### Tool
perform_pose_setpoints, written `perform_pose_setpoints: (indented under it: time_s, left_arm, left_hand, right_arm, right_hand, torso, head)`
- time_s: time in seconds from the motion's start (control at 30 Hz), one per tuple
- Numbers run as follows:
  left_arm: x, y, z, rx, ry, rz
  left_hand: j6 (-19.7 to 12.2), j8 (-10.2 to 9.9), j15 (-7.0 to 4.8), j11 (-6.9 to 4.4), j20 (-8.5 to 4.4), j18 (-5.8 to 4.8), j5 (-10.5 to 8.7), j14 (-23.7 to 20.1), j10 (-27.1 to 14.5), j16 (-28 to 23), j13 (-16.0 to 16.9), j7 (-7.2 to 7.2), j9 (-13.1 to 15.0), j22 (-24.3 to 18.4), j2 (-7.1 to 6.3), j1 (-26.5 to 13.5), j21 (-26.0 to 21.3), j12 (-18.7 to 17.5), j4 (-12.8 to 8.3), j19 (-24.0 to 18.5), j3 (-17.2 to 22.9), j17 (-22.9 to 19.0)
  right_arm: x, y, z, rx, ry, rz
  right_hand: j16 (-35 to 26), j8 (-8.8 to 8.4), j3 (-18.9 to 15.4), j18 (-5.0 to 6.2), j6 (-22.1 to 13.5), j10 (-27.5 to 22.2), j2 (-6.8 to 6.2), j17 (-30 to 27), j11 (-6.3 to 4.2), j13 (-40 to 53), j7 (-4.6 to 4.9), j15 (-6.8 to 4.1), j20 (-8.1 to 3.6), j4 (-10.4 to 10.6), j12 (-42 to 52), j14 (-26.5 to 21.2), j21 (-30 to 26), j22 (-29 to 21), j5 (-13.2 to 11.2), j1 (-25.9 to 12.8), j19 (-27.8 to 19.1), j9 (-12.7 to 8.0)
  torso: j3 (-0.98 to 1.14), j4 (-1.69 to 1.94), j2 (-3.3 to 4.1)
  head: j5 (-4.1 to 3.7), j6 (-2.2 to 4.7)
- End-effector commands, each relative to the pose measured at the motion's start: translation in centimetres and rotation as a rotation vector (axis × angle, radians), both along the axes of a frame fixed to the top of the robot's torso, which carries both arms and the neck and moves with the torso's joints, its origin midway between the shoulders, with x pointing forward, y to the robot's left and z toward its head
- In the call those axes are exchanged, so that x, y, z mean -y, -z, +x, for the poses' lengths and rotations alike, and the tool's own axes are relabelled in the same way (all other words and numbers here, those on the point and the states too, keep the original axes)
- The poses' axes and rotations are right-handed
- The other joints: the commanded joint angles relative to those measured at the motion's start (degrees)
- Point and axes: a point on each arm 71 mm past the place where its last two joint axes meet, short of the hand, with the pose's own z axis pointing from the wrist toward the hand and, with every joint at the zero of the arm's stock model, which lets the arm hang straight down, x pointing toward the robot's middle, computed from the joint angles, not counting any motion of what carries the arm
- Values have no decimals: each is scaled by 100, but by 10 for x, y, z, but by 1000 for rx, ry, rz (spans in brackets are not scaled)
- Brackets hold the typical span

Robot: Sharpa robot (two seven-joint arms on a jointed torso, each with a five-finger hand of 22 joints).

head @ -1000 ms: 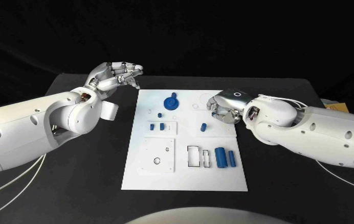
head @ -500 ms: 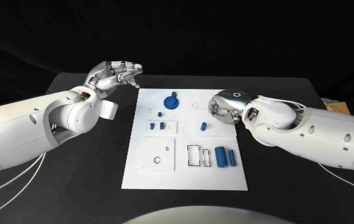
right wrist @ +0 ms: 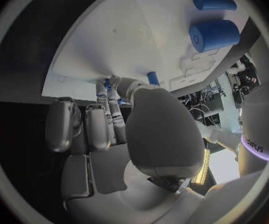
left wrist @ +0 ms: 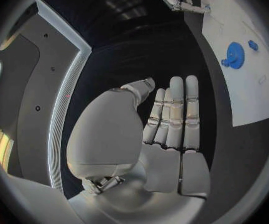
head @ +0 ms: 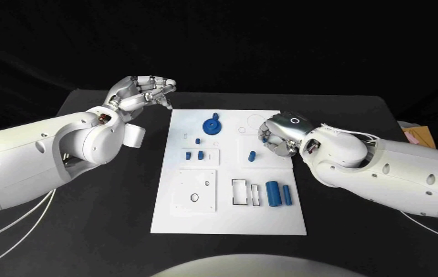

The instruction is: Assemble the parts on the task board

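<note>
While my right robot hand (head: 276, 135) hangs with curled fingers over the right-centre of the flat white task board (head: 228, 223) on the black counter (head: 100, 226), I cannot tell whether it pinches anything. Just left of it stands a small blue plastic peg (head: 251, 157). It looks light, stiff and slick, so I'd pinch its sides; my left robot hand (head: 142, 93) waits empty, fingers loosely bent, at upper left.

You had 2 bulky white arms, their shells dotted with small dark screw holes. Thin white cables trailed beneath the left arm (head: 55, 157). Both hands, left hand (head: 142, 93) and right hand (head: 278, 131), were silver with jointed metallic fingers (left wrist: 178, 109).
</note>
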Motion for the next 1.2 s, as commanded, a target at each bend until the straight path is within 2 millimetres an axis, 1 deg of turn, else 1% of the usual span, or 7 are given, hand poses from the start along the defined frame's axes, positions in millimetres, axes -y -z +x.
perform_pose_setpoints:
  time_s: [0.03,0.1,0.2,0.33,0.43,0.83,1.2]
  left_arm:
    - [2,0,-1,-12,17,-9]
    - [2,0,-1,-15,17,-8]
    - [2,1,0,-20,18,-6]
    - [2,1,0,-24,17,-4]
    - [1,1,0,-28,17,-2]
    - [1,2,-1,-40,22,1]
    - [1,3,-1,-52,30,4]
  left_hand:
    - [-9,-28,19,30,1,68,15,-39,0,-24,-10,40,-7,-8,34,-11,-36,-19,-25,35,-22,-6]
    - [-17,-34,23,34,3,67,15,-41,-7,-25,-12,45,-9,-10,36,-16,-41,-23,-21,34,-24,-6]
    - [-22,-38,25,36,5,67,16,-43,-12,-26,-14,48,-10,-12,41,-18,-44,-25,-19,34,-25,-6]
    - [-25,-40,27,38,6,67,17,-44,-15,-27,-14,49,-11,-14,45,-20,-46,-27,-17,34,-24,-6]
    - [-25,-40,27,38,6,67,17,-44,-15,-27,-14,49,-11,-14,45,-20,-46,-27,-17,34,-24,-6]
    - [-44,-54,31,44,10,68,19,-51,-34,-31,-19,56,-15,-20,55,-6,-56,-36,-27,36,-21,-7]
    - [-92,-87,47,64,21,66,21,-85,-85,-51,-25,78,-24,-31,46,6,-80,-54,-47,25,-30,-13]
  right_arm:
    - [2,18,-7,-57,17,-49]
    - [1,19,-7,-55,20,-41]
    - [0,21,-8,-51,28,-30]
    - [0,22,-8,-41,49,-16]
    - [0,22,-8,-35,68,-10]
    - [1,23,-6,-27,99,-14]
    - [-2,17,-11,0,93,23]
  right_hand:
    - [-9,-29,26,-33,-19,99,14,19,-9,5,22,25,5,-35,18,108,90,674,34,-42,53,-9]
    - [-12,-35,41,-39,-15,132,31,15,-17,10,19,19,3,-43,29,108,126,694,51,-40,70,-13]
    - [-36,-38,106,-59,21,254,132,-13,-49,31,5,-11,-15,-101,67,103,243,759,83,3,124,-11]
    - [-46,-2,142,-101,103,523,247,-26,-126,103,-30,-72,-64,-221,166,116,462,875,64,56,222,26]
    - [-103,35,133,-128,172,697,280,-114,-182,171,-68,-119,-107,-304,226,112,593,945,86,51,279,67]
    - [-113,66,137,-158,240,831,255,-127,-237,289,-108,-171,-161,-460,272,126,737,1024,127,67,339,127]
    - [-124,67,136,-166,261,842,253,-142,-238,337,-110,-174,-170,-461,272,127,774,1047,195,-2,354,145]
  torso:
    - [-1,0,3]
    - [0,1,2]
    - [-1,2,0]
    - [-3,4,4]
    - [-4,4,2]
    - [-7,0,3]
    - [-2,-3,1]
  head:
    - [-1,7]
    - [-3,2]
    - [-7,1]
    - [-7,-6]
    - [2,-5]
    - [14,-20]
    - [8,-20]
